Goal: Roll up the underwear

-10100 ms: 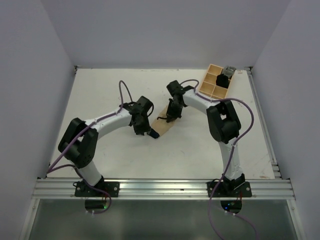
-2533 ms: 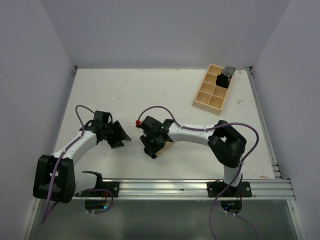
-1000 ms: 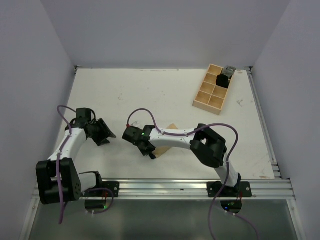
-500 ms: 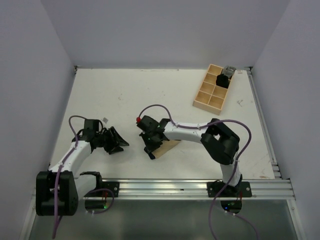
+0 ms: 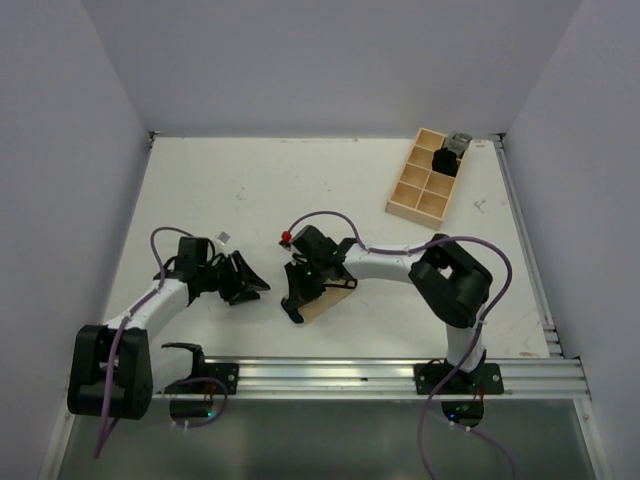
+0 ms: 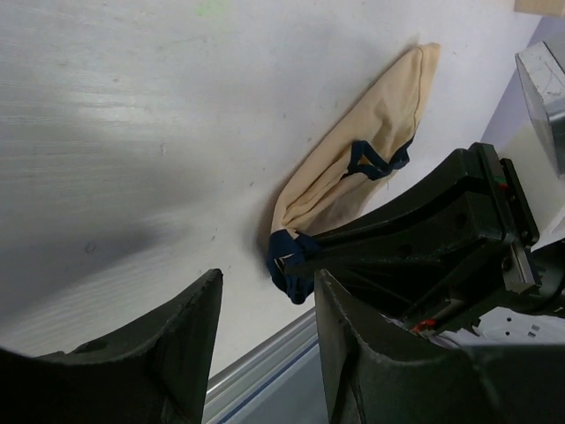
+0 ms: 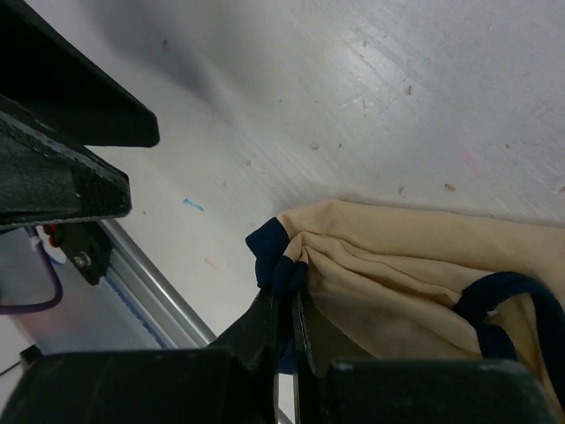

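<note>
Underwear (image 6: 328, 187) is lying well apart from the wooden tray (image 5: 412, 216). Right gripper (image 7: 282, 287) is clenching its dark corner trim, while left gripper (image 6: 265, 318), farther from the tray, is hanging parted and empty

Your right gripper (image 7: 284, 305) is clamped tight on the dark blue trim (image 7: 272, 252) at one corner of the tan underwear (image 7: 397, 265) — the rest lies crumpled on the white table (image 7: 353, 88). A metal rail (image 7: 150, 300) runs at lower left, below black hardware (image 7: 53, 168).
</note>
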